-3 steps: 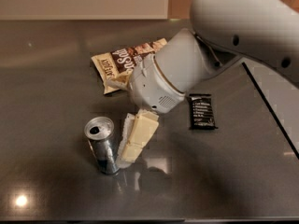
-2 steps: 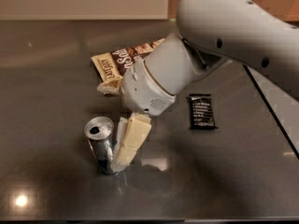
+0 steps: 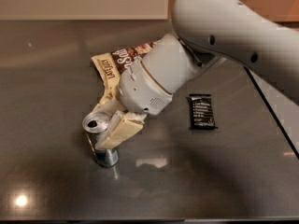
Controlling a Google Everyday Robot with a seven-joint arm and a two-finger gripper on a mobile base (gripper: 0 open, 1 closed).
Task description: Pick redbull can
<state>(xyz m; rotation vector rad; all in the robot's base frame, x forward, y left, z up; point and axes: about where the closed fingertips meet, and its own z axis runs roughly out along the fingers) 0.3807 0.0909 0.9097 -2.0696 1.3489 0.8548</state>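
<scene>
Redbull can (image 3: 96, 123) now w/ tool (image 3: 99, 135) around it, was beside it.

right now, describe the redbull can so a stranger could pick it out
On the dark grey table, follow the white arm down to its gripper, which is at the redbull can. It is the only upright thing: slim, silver, shiny-topped, unlike the flat snack bag and black bar wrapper.

Middle of redbull can (image 3: 96, 123) behind end effector (image 3: 106, 130)
</scene>
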